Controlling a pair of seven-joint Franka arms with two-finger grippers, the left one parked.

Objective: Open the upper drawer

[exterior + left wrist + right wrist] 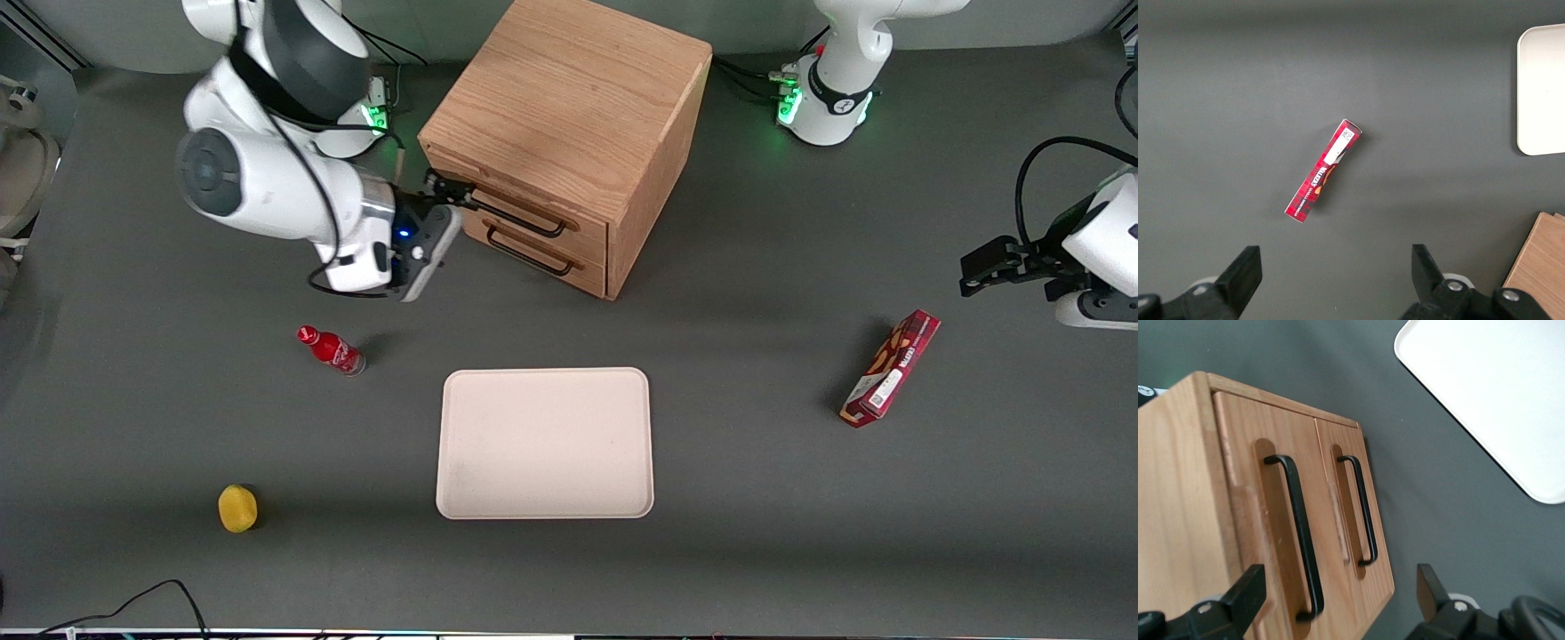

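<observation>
**Reaching for the upper drawer with spread fingers**

Hovering in front of the wooden cabinet [569,133], the gripper [447,191] sits just off the end of the upper drawer's handle [524,218], with its two fingers [1248,593] spread apart and nothing between them. In the right wrist view the black wire bar of that handle [1300,537] runs down toward the gap between the fingers, its lower end close to one fingertip; whether anything touches cannot be told. The upper drawer [533,213] lies right ahead of the gripper, its face flush with the cabinet front, so it is shut. The lower drawer [542,258], with a matching black handle [1361,510], sits directly beneath it, also flush.

Nearer the front camera than the gripper, a small red bottle [332,349] stands upright on the dark grey bench [800,533]. Nearer again, a pale rectangular tray [545,443] rests flat, and a yellow fruit-like object [237,508] sits well apart from the gripper. A red snack box [891,368] lies toward the parked arm's end of the bench.
</observation>
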